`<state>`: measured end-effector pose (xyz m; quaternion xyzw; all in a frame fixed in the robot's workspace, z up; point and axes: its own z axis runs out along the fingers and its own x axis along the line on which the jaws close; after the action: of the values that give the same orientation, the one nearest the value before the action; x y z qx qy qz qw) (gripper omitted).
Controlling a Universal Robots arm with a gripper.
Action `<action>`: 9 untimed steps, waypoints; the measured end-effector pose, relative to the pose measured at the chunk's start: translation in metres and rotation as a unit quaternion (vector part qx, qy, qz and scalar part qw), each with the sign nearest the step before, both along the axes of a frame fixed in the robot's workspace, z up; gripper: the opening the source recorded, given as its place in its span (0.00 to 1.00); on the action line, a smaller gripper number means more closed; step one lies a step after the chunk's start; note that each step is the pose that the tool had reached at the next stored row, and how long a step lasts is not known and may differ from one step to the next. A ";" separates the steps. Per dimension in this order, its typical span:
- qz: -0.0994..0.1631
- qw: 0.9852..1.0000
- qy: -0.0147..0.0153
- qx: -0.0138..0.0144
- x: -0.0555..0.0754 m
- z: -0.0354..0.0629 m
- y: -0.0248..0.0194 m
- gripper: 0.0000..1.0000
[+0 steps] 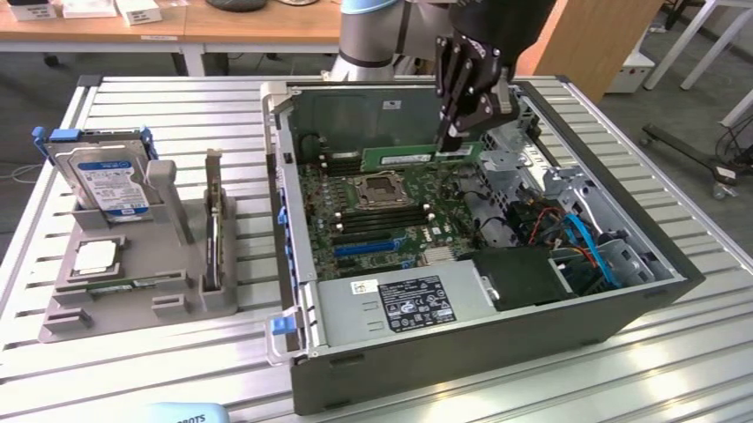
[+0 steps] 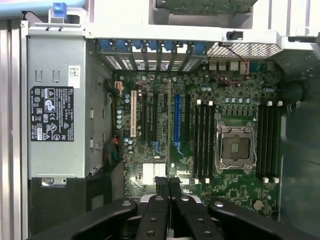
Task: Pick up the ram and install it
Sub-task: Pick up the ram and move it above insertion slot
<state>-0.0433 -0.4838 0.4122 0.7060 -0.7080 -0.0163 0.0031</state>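
Observation:
The ram [image 1: 400, 157], a long thin green stick with a small white label, hangs level over the far part of the open computer case. My gripper [image 1: 457, 145] is shut on its end at the exterior view's right. Below lies the green motherboard [image 1: 353, 207], with an empty processor socket [image 1: 379, 189] and black memory slots [image 1: 389, 218] on either side of it. In the wrist view my gripper [image 2: 167, 181] has its black fingers [image 2: 161, 186] pressed together above the motherboard [image 2: 150, 150], with the memory slots [image 2: 202, 140] and the socket [image 2: 235, 147] beyond them.
A grey power supply [image 1: 406, 300] fills the near end of the case [image 1: 471, 352], with blue cables [image 1: 588, 251] at the exterior view's right. A grey holder [image 1: 130, 291] on the slatted table carries a hard drive [image 1: 112, 181], a silver processor chip [image 1: 94, 256] and an upright dark card [image 1: 212, 229].

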 end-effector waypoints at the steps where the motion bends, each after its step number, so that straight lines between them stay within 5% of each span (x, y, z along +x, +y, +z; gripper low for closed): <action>1: 0.000 1.000 0.000 0.000 0.000 -0.0001 0.0019 0.11; 9: 0.000 1.000 0.000 0.000 0.000 -0.0007 0.0177 0.11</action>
<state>-0.0433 -0.4661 0.4115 0.7058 -0.7082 -0.0163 0.0027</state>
